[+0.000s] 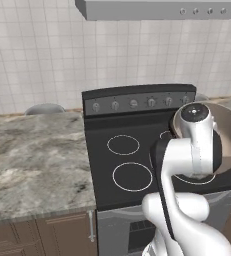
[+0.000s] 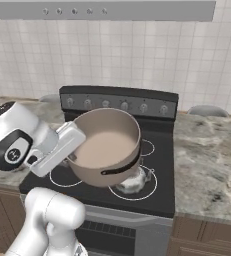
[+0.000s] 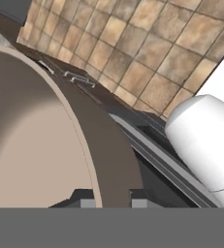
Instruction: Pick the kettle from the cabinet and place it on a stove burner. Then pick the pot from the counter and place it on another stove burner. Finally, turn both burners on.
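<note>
The large round beige-tan metal pot [image 2: 107,147] with its dark handle hangs tilted above the front of the black glass-top stove [image 1: 118,165], its wall pinched between the closed jaws of the two-finger gripper [image 3: 112,202]. Beneath it, near the stove's front right corner, the small shiny silver kettle [image 2: 137,178] sits on a burner ring. Veined grey-brown marble counter [image 1: 32,160] flanks both sides.

pot [image 1: 222,131] cut off by the right edge and partly behind the arm in the left base view, kettle [image 2: 135,180] mostly hidden under the pot at lower centre of the right base view, range hood [image 1: 162,9] cropped by the top edge, knob markings too small to tell
</note>
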